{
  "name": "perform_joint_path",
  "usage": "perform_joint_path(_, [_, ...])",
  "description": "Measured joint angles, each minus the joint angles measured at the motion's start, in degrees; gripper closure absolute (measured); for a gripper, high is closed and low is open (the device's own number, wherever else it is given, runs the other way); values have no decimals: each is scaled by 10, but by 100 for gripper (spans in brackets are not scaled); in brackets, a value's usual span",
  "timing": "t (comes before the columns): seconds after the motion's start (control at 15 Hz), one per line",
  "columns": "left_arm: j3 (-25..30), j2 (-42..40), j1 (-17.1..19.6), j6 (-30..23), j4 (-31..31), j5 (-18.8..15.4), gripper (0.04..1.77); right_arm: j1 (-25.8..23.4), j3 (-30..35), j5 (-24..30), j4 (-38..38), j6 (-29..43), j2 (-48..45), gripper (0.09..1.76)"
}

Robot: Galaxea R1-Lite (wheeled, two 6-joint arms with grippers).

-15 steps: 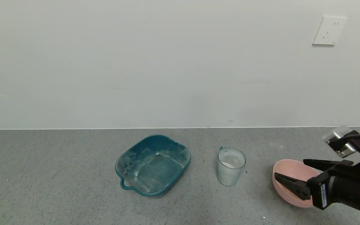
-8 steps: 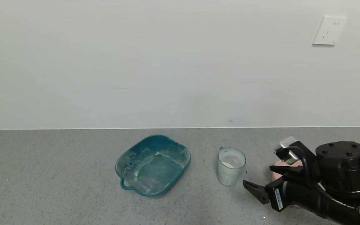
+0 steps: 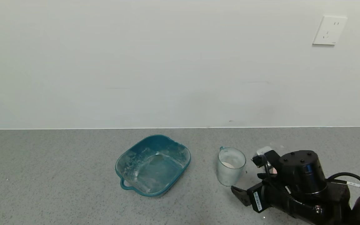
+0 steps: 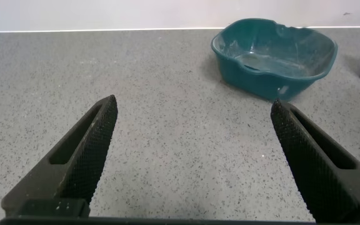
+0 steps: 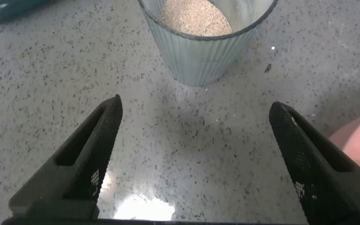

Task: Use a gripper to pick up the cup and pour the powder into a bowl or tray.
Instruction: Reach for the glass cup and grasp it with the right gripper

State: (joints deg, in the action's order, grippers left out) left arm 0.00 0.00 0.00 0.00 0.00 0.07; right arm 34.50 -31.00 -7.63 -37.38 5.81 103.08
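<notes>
Nearing cup [image 3: 231,166]: right pincer [image 3: 249,187] wide open, holding nothing.
Risk: near finger [image 3: 240,194] clipping cup, tipping powder [image 5: 195,17] onto desk [image 3: 58,175].
Left pincer [image 4: 192,156]: wide open, idle.

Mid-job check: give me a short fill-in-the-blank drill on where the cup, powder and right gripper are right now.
1. The right gripper has its jaws ____, the ribbed cup just ahead of them and not yet between them.
2. The powder lies inside the ____.
3. The cup stands ____ on the grey countertop.
4. The teal tray sits on the cup's ____ side in the head view.

Missing words: open; cup; upright; left
</notes>
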Motion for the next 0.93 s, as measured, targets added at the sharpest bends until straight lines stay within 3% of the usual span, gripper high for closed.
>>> perform_joint_path(0.93, [0,0,0,0,0,0,5,5,-13,-45,-120,11,118,14])
